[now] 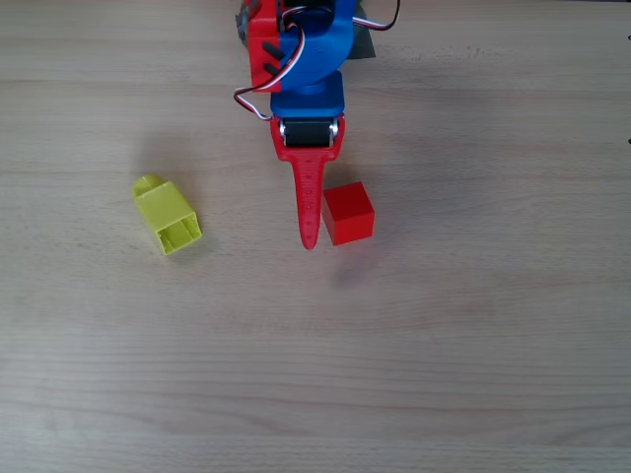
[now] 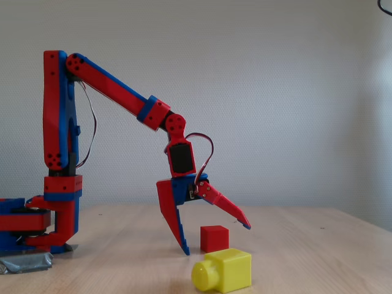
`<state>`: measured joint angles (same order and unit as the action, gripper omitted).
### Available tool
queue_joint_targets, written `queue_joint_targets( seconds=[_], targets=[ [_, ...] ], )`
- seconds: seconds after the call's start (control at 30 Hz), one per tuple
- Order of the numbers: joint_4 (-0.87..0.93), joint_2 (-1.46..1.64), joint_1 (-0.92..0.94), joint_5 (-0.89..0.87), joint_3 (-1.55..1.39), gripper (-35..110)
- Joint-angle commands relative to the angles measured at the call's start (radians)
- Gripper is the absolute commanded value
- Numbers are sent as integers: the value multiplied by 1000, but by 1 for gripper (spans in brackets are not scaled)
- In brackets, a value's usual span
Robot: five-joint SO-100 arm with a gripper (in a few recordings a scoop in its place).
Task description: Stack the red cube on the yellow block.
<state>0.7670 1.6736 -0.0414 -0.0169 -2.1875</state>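
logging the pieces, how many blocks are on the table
2: the red cube beside the open hand near the middle, and the yellow block lying on its side to the left, overhead view.

Red-blue arm (image 2: 116,92), white-red cables, red pointed tool (image 2: 214,236).

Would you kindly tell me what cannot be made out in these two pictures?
- Overhead view: the claw shows one red finger; the other is hidden beneath the arm.
- Overhead view: the arm's base is cut off by the top edge.
- Fixed view: the yellow block covers the table in front of the red cube.
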Motion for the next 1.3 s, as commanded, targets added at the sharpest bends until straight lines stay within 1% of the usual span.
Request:
queue_joint_targets(
  seconds=[0.0, 0.23, 0.37, 0.53, 0.67, 0.8, 0.9, 0.97, 1.0, 1.07, 1.17, 1.27],
  targets=[
    [-8, 63, -25, 6, 23, 49],
    [-38, 28, -41, 12, 75, 49],
    [-25, 18, -63, 6, 110, 49],
    [-9, 29, -112, -3, 84, 49],
    [-12, 37, -117, -11, 58, 49],
    [-17, 40, -124, 3, 51, 42],
    [-18, 43, -130, 8, 49, 41],
    [-18, 38, -130, 9, 51, 35],
    [-17, 32, -130, 12, 54, 29],
    [-14, 20, -127, 0, 63, 10],
    [-9, 12, -127, 6, 69, 4],
    [-8, 14, -123, 6, 69, 0]
  ],
)
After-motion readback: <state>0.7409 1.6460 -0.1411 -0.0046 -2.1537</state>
